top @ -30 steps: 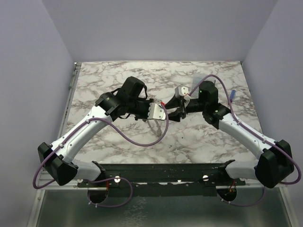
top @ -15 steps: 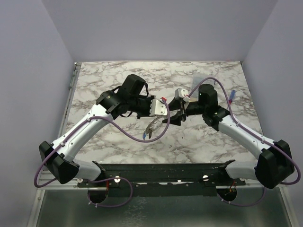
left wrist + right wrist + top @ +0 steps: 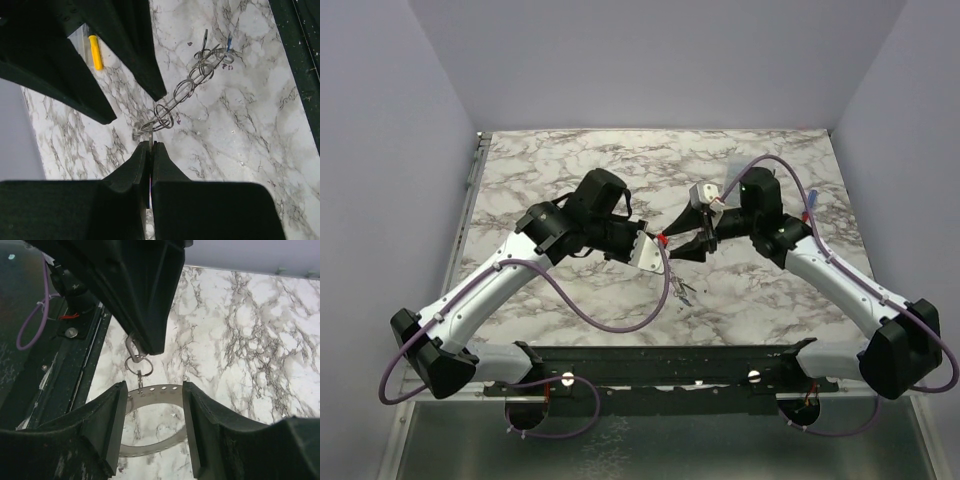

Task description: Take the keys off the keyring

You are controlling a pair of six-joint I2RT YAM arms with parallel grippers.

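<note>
The grey keyring [image 3: 160, 388] sits just below the tip of the left gripper [image 3: 151, 145], near the middle of the desk [image 3: 570, 160] and slightly toward its near edge. A short link of rings runs up from the keyring's rim to that gripper. Its fingers are pressed together on a thin wire ring. From there a chain of small rings [image 3: 190, 85] trails toward the near edge, with a blue-headed key [image 3: 229, 42] at its far end. A red speck [image 3: 663, 238] between the 2 arms may be another key head. The dark key cannot be made out.

The change from 0.5 s ago is plain. The chain, which dangled below and left of the left gripper, now lies out to its right. The right gripper [image 3: 676, 240], which was already about half open, now has its fingers spread wide to either side of the keyring. Whether they touch the keyring cannot be told.

No key shows free on the marble, so the removal looks not yet done. The bunch appears to hang from the left gripper alone, and the right looks poised to close on the keyring for a pull.
</note>
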